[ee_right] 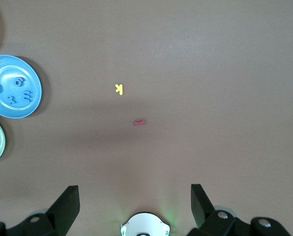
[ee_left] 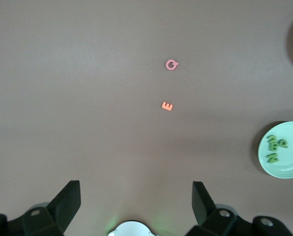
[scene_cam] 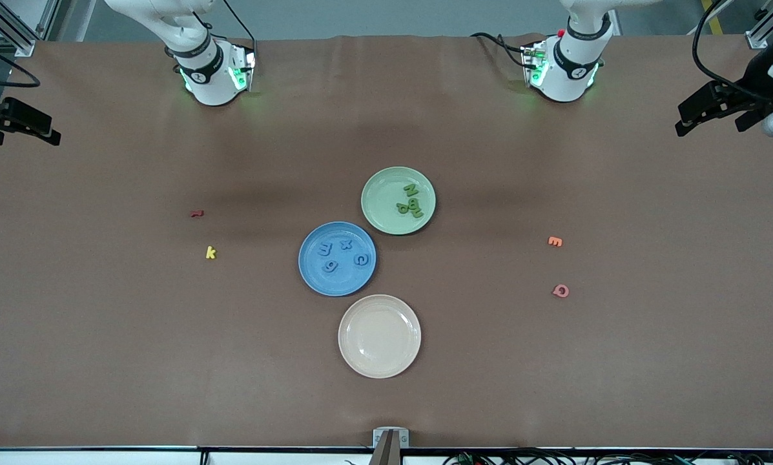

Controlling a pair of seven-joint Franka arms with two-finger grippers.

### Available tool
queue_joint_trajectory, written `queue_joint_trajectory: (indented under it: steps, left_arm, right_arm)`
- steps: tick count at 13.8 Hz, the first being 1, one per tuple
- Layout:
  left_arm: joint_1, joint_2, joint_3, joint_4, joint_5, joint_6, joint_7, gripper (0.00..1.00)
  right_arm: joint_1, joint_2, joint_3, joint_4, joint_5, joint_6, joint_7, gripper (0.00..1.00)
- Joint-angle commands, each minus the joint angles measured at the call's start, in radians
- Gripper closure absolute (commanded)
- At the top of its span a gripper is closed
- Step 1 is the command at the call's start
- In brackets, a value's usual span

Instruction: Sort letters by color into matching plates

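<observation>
- My right end effector (ee_right: 134, 206) hangs high over the counter (scene_cam: 102, 336) close to my right base, jaws spread wide with nothing between them; this arm waits.
- Out ahead of it on the bare counter lie a dark red letter (ee_right: 140, 122) and then a yellow k (ee_right: 119, 89), neither one blue or green, so I judge they are no part of the sort.
- Off to one side of that end effector's reach sits the blue plate (scene_cam: 309, 271), and all four blue letters (scene_cam: 342, 254) lie inside it: m, x, g and c, apart from one another.
- A little apart from the blue plate's rim, toward my bases, is the green plate (scene_cam: 376, 194); the four green letters (scene_cam: 412, 200) lie in it, bunched together at the side toward my left arm's end.
- The beige plate (scene_cam: 360, 349) has nothing in it, as it should.
- My left end effector (ee_left: 136, 206) hangs high over the counter close to my left base, likewise wide open and holding nothing; it waits too.
- Ahead of it lie an orange E (ee_left: 167, 106) and a pink Q (ee_left: 171, 65), well apart from the plates, with no plate of their colour.
- My judgement: the sort is finished, with no blue or green letter loose on the counter.
</observation>
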Motion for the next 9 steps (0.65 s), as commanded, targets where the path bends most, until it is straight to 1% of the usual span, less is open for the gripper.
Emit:
queue_joint_trajectory:
  steps: [1,5,9]
  left_arm:
    - [-0.002,0.007,-0.025,0.01,0.039,0.004,0.01,0.0]
    - [0.003,0.021,-0.025,0.035,0.032,0.003,0.015,0.0]
    - [0.004,0.019,-0.025,0.035,0.021,-0.003,0.016,0.0]
  right_arm:
    - [0.009,-0.059,-0.006,-0.043,-0.005,0.012,0.008,0.0]
    - [0.002,-0.07,-0.006,-0.066,0.009,0.017,0.009,0.0]
    - [-0.011,-0.071,-0.006,-0.067,0.011,0.023,0.009,0.0]
